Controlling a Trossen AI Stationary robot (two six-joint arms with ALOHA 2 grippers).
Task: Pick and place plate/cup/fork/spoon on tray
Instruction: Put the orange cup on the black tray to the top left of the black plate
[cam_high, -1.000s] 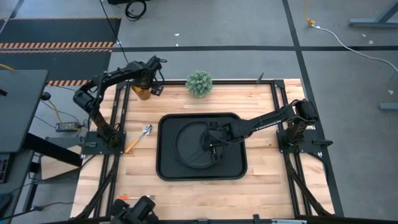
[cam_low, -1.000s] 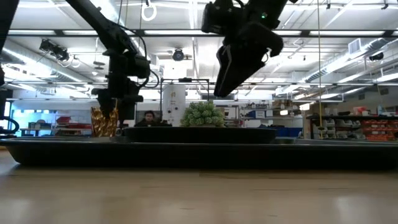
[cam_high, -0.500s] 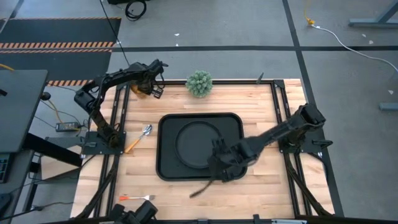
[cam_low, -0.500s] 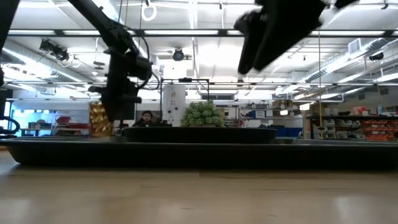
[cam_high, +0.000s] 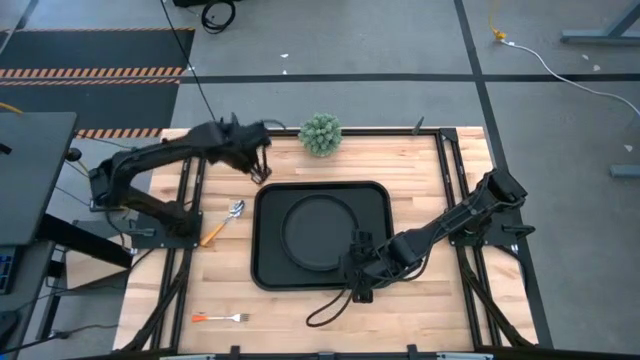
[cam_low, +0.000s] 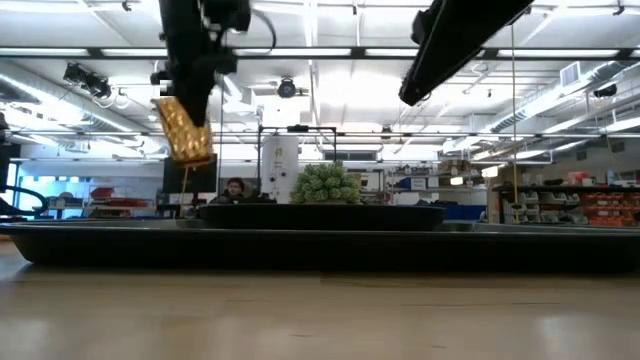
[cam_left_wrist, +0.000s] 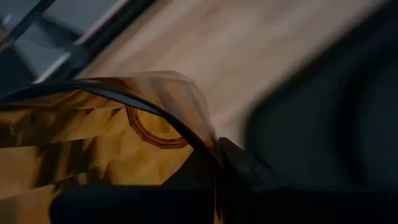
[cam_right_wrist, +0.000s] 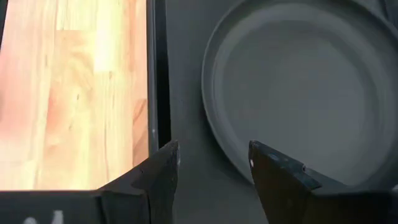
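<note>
Left gripper (cam_low: 196, 95) holding amber cup (cam_low: 184, 130) aloft, black tray (cam_low: 320, 246) across table, green plant (cam_low: 325, 184) behind

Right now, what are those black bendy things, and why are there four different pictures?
They are two robot arms at a wooden table. One camera looks down from above, one sits at table height, and one rides on each wrist. The left end effector holds the amber cup up in the air. The right end effector is open and empty, above the black tray, where the round plate already lies. The spoon and fork lie on the table, and a spiky green plant stands behind the tray.
</note>
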